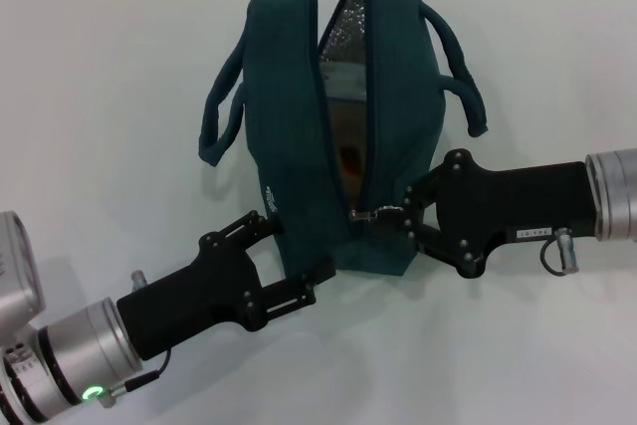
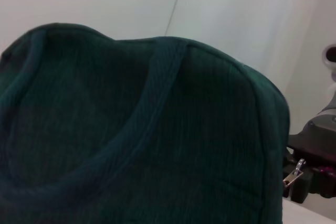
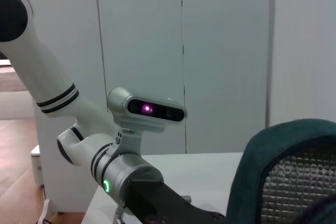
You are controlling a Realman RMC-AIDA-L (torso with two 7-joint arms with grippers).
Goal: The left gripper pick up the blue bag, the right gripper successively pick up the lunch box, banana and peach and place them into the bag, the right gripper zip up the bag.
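Observation:
The blue bag (image 1: 299,126) lies on the white table with its zipper open, showing the silver foil lining (image 1: 348,37). A reddish patch shows inside; the lunch box, banana and peach are otherwise hidden. My left gripper (image 1: 315,274) is open at the bag's near left corner. My right gripper (image 1: 408,218) is shut on the metal zipper pull (image 1: 374,214) at the bag's near end. The left wrist view shows the bag's side (image 2: 157,140), the zipper pull (image 2: 294,172) and the right gripper (image 2: 315,169). The right wrist view shows the bag's rim (image 3: 273,145).
The white table (image 1: 109,146) surrounds the bag. The bag's two handles (image 1: 221,111) (image 1: 460,67) hang out to either side. The right wrist view shows my left arm (image 3: 126,174) and wrist camera (image 3: 149,109) with white cabinets behind.

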